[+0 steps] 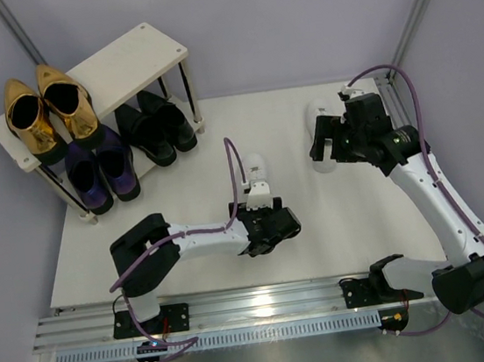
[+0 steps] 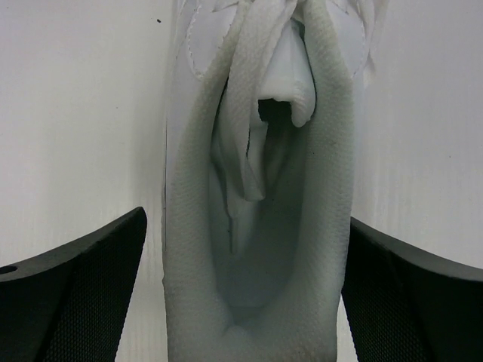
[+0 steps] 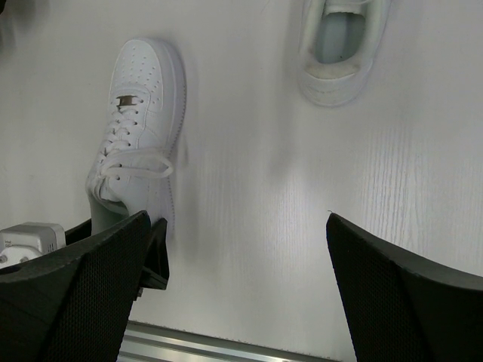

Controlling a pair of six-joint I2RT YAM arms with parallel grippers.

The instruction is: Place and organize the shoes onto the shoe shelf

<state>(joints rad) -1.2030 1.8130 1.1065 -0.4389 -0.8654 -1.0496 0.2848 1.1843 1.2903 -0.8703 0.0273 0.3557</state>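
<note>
One white sneaker (image 1: 255, 172) lies mid-table, toe pointing away. My left gripper (image 1: 271, 227) is open at its heel. In the left wrist view the heel opening (image 2: 256, 249) sits between the two fingers (image 2: 83, 286), with a thin gap on the left side. The second white sneaker (image 1: 317, 120) lies at the back right, partly under my right gripper (image 1: 328, 146), which is open, empty and above the table (image 3: 238, 219). The right wrist view shows both sneakers (image 3: 139, 128) (image 3: 339, 49). The shoe shelf (image 1: 134, 57) stands at the back left. It holds gold loafers (image 1: 48, 112) on top, and purple shoes (image 1: 99, 168) and black shoes (image 1: 156, 125) below.
The right half of the shelf's top board (image 1: 142, 52) is bare. A metal rail (image 1: 266, 306) runs along the near table edge. Walls close in at the left and back.
</note>
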